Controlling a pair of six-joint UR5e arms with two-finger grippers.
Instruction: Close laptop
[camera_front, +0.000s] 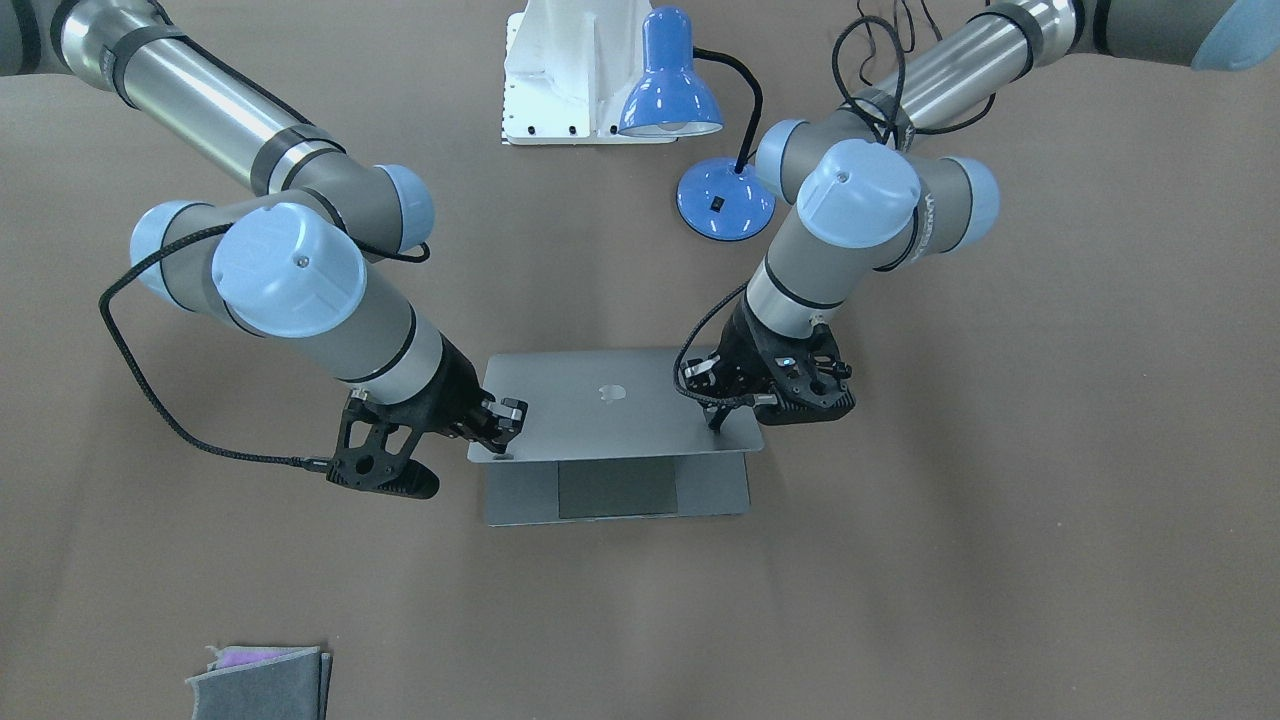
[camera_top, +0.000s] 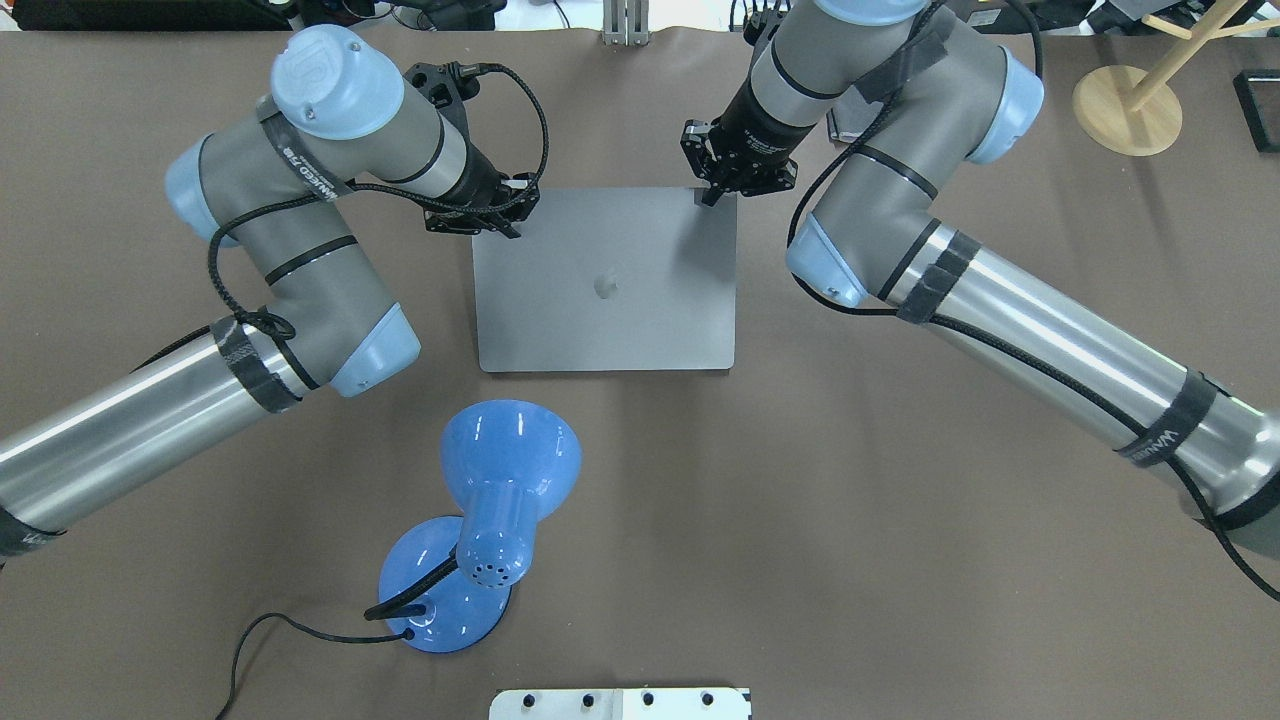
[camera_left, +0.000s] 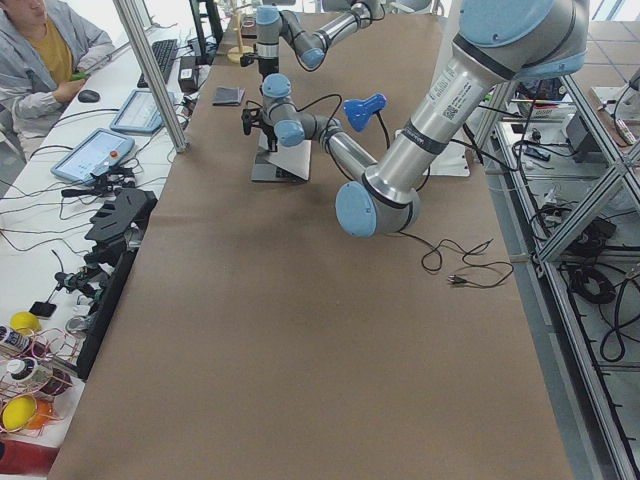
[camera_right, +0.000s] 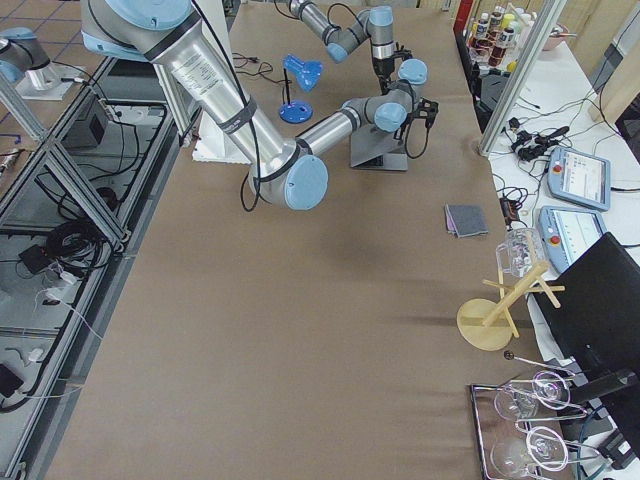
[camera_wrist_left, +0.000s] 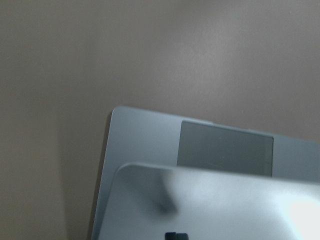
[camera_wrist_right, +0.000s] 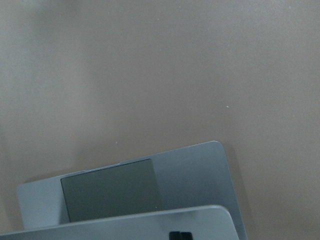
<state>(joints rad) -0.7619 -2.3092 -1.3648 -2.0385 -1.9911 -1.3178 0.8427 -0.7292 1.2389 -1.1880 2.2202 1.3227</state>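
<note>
The space-grey laptop lies mid-table with its lid tilted low over the base, apple logo up. The trackpad and front strip of the base still show under the lid's edge. My left gripper is shut, its tips touching the lid's far corner on my left side. It also shows in the front view. My right gripper is shut, its tips on the lid's other far corner, as the front view shows. Both wrist views look down past the lid onto the trackpad.
A blue desk lamp with a black cord stands on the robot's side of the laptop. A white base plate sits behind it. A grey fabric pouch lies at the far table edge. A wooden stand is at the far right.
</note>
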